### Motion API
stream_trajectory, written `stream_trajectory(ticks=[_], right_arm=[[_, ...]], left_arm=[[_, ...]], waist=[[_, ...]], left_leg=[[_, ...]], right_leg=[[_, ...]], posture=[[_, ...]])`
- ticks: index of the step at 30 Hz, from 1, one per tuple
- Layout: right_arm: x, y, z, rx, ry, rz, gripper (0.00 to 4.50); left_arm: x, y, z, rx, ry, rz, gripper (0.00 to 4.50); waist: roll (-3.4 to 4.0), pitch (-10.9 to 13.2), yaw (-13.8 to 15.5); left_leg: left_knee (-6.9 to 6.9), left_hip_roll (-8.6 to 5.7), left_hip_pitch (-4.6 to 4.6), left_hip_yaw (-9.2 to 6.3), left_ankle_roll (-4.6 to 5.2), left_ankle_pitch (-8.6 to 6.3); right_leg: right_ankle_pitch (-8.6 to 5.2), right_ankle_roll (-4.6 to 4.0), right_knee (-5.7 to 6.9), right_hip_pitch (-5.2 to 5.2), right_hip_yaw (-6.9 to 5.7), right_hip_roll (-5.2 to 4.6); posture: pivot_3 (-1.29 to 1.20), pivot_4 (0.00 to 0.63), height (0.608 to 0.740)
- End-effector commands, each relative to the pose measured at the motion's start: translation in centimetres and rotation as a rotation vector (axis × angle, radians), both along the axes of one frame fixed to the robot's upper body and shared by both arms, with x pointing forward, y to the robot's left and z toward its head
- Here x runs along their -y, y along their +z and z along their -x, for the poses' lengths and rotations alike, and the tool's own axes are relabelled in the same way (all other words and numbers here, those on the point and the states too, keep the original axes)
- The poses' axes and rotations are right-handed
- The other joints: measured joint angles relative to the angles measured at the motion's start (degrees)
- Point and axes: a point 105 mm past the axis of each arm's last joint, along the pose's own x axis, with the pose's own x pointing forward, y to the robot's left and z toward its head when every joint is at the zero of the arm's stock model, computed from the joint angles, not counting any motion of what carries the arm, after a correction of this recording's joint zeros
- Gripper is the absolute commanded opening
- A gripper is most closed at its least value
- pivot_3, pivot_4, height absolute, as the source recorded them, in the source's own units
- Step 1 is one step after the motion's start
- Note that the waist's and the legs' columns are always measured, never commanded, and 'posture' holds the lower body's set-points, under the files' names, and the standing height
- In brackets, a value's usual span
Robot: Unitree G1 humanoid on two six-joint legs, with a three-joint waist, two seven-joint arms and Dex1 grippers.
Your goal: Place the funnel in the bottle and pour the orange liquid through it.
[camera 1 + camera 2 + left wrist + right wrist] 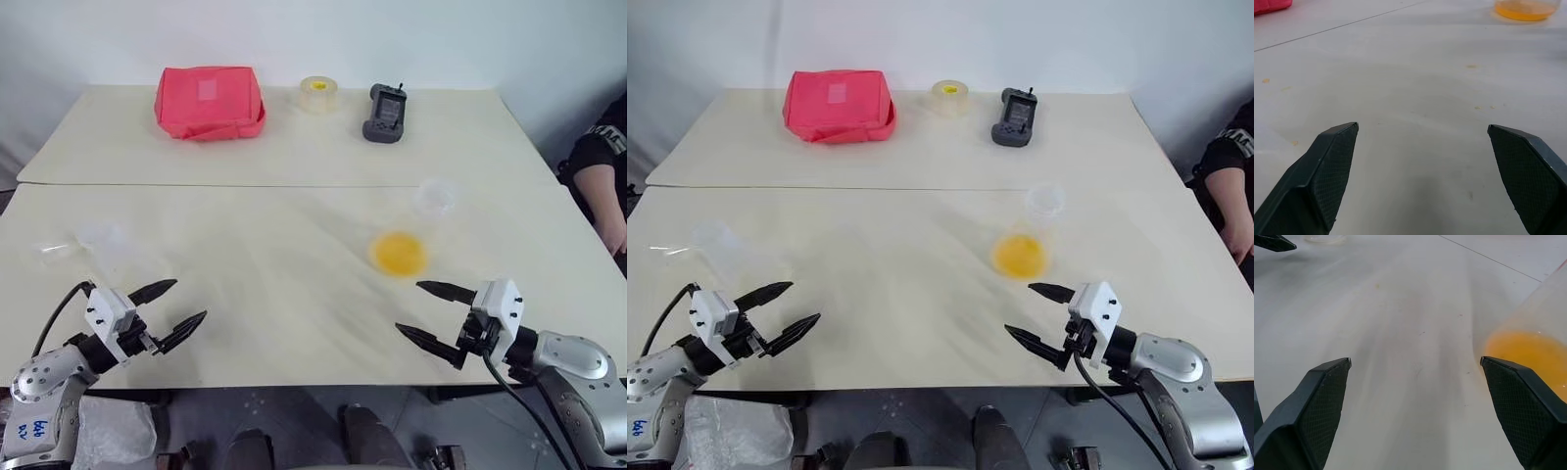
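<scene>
The orange liquid (397, 254) fills the bottom of a clear tapered cup (434, 197) standing right of the table's middle; it also shows in the right wrist view (1528, 352). My right gripper (409, 306) is open just short of the cup, with nothing between its fingers. My left gripper (191, 300) is open and holds nothing near the front left edge. Beyond it stand faint clear plastic things (98, 236). They are blurred, so I cannot tell the funnel from the bottle.
On the far table lie a red pouch (210, 102), a pale tape roll (319, 94) and a black handheld device (385, 113). A person's sleeve and hand (602, 166) sit at the right edge. A seam (245, 184) joins the two tables.
</scene>
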Motion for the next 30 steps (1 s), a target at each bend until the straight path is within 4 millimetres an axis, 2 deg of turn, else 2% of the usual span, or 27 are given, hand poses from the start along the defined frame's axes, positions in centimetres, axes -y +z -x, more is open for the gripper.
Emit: stream_trajectory(ticks=[1,8,15,22,24,26,30], right_arm=[[0.1,0.6,-0.1,0.026,0.0,-0.015,4.45],[-0.2,0.8,-0.3,0.029,0.022,-0.041,4.45],[-0.9,1.3,-0.8,0.031,0.087,-0.053,4.45],[-2.4,2.3,-1.3,0.029,0.192,-0.068,4.45],[-3.3,2.9,-1.2,0.026,0.264,-0.072,4.45],[-3.8,3.1,-1.1,0.027,0.303,-0.066,4.45],[-5.0,4.3,-1.9,0.067,0.352,-0.091,4.45]], left_arm=[[-0.2,1.1,0.1,0.044,0.017,-0.002,4.5],[-0.1,1.8,0.0,0.063,0.059,0.044,4.5],[-1.7,2.5,1.0,0.11,0.184,0.068,4.5],[-2.7,2.7,3.9,0.097,0.346,0.143,4.5],[-3.8,2.6,5.4,0.092,0.475,0.185,4.5],[-4.4,2.8,6.1,0.101,0.541,0.206,4.5],[-6.8,4.4,5.3,0.167,0.7,0.237,4.5]], waist=[[0.0,0.0,0.02],[0.0,0.0,-0.08],[0.0,0.0,-0.3],[-0.02,0.01,-0.27],[-0.04,0.02,-0.51],[-0.08,0.05,-0.42],[-0.15,0.11,0.19]], left_leg=[[0.0,0.0,0.0,0.01,0.0,0.0],[0.0,0.0,0.0,0.0,0.0,0.0],[0.0,0.02,0.01,0.03,0.0,0.0],[-0.01,0.04,0.01,0.01,0.0,0.0],[0.0,0.04,0.0,0.03,0.01,-0.01],[-0.01,0.04,0.01,0.09,0.05,-0.03],[0.04,0.03,0.01,-0.05,0.05,-0.02]], right_leg=[[0.0,0.0,0.0,0.0,0.0,0.0],[0.0,0.0,0.01,0.0,0.0,0.0],[0.0,0.0,0.02,0.0,0.01,0.0],[0.0,0.01,0.01,-0.01,0.01,-0.02],[0.01,0.01,-0.02,0.0,0.02,-0.04],[0.01,0.02,-0.06,0.0,0.06,-0.05],[0.01,0.01,-0.01,0.02,0.0,0.0]], posture=[[0.0,0.15,0.74],[0.0,0.15,0.74],[0.0,0.15,0.74],[0.0,0.15,0.74],[0.0,0.15,0.74],[0.0,0.15,0.74],[0.0,0.15,0.74]])
